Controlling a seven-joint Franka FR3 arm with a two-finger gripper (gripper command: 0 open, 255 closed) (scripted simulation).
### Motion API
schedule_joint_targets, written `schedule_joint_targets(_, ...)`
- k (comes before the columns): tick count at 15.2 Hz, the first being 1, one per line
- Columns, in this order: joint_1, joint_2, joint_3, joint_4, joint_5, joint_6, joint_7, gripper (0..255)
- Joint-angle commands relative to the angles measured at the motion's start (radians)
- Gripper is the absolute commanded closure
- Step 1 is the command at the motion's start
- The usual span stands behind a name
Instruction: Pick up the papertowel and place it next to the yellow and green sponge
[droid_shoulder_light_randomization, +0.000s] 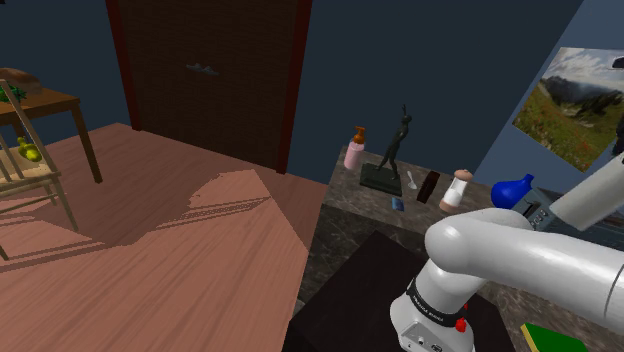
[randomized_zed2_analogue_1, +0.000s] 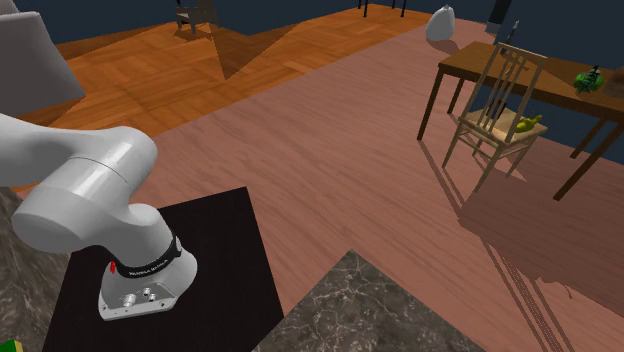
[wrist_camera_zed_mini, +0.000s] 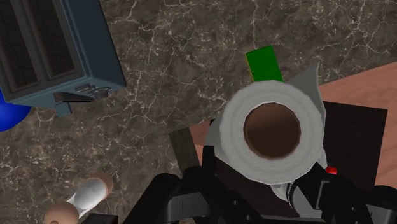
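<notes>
In the wrist view a white paper towel roll (wrist_camera_zed_mini: 272, 132) with a brown core is seen end-on, close to the camera and raised above the marble counter (wrist_camera_zed_mini: 178, 57). My gripper (wrist_camera_zed_mini: 261, 188) is shut on it, its black fingers (wrist_camera_zed_mini: 162, 194) clasping the roll's lower part. Just beyond the roll a green sponge (wrist_camera_zed_mini: 263, 63) lies on the counter, partly hidden by the roll. The shoulder view has the green and yellow sponge (droid_shoulder_light_randomization: 553, 338) at the lower right, beside the arm's base (droid_shoulder_light_randomization: 440, 310).
A dark toaster (wrist_camera_zed_mini: 57, 51) and a blue object (wrist_camera_zed_mini: 9, 118) sit to one side, with a wooden-ended piece (wrist_camera_zed_mini: 83, 200) nearer. At the counter's far end stand a pink bottle (droid_shoulder_light_randomization: 355, 148), a dark figurine (droid_shoulder_light_randomization: 392, 152) and small items. The black stand (randomized_zed2_analogue_1: 190, 270) adjoins the counter.
</notes>
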Motion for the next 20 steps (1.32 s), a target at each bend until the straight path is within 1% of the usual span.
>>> schedule_joint_targets(1, -0.013, -0.031, -0.011, 0.014, -0.046, -0.023, -0.056, 255)
schedule_joint_targets(7, -0.035, -0.094, -0.060, 0.081, -0.196, -0.066, -0.232, 255)
schedule_joint_targets(20, -0.078, -0.244, -0.113, -0.134, -0.234, -0.003, -0.180, 255)
